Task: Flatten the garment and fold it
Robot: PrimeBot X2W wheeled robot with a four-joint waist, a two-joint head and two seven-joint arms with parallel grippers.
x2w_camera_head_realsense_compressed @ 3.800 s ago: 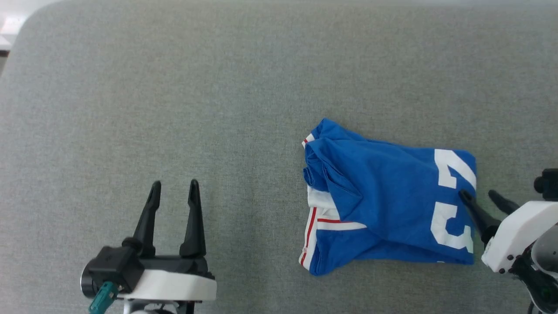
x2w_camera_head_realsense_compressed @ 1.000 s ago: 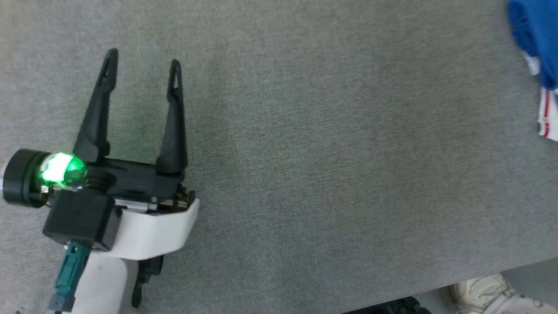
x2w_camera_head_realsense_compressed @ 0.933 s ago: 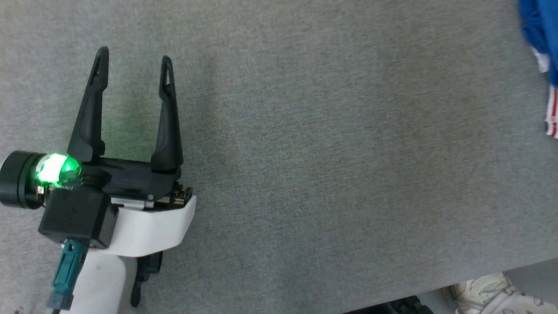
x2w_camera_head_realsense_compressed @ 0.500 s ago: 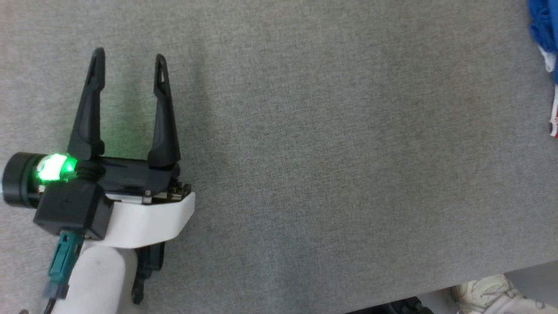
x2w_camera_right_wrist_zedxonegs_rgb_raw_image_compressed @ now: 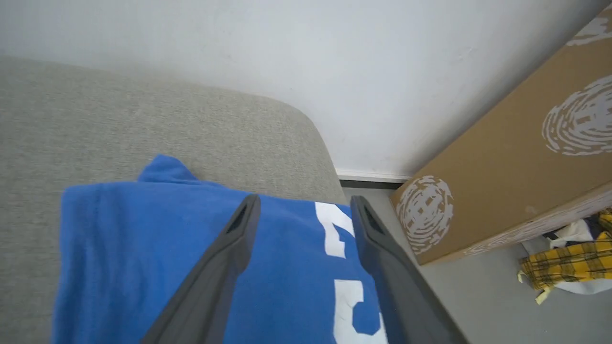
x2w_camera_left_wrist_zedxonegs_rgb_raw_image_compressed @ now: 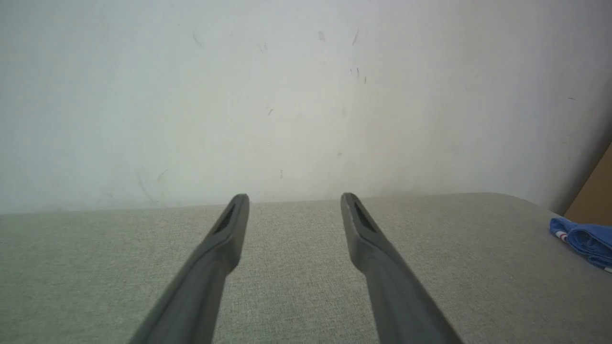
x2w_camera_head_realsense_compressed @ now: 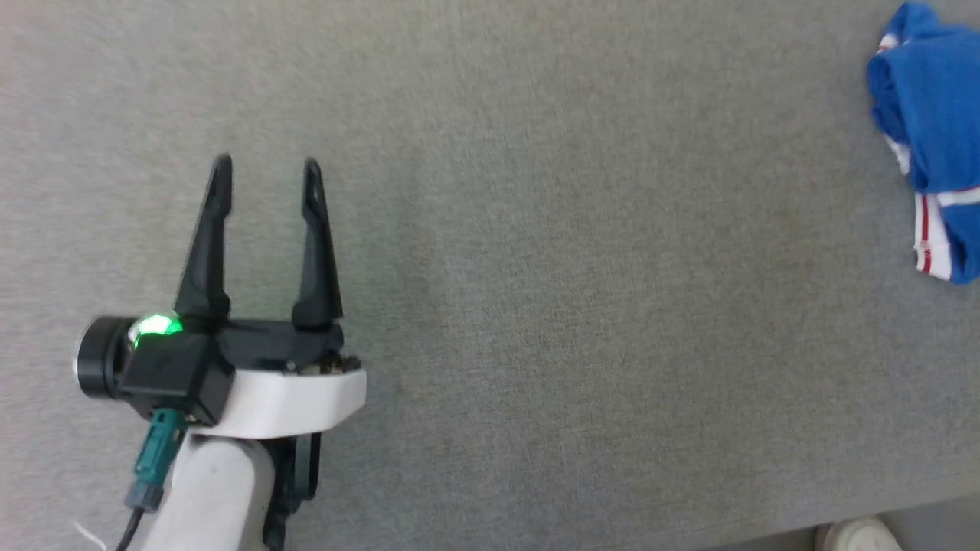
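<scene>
Seems nearly done: garment folded in compact bundle near far right corner of worktop. Right tool wide open over it, gripping nothing. Left tool wide open, empty. Perhaps left: tidying bunched edge.

Your left end effector holds its two dark fingers spread wide, pointing up the head view, a green light glowing at the wrist above the pale forearm. Your right end effector stands equally parted, gripping nothing.
</scene>
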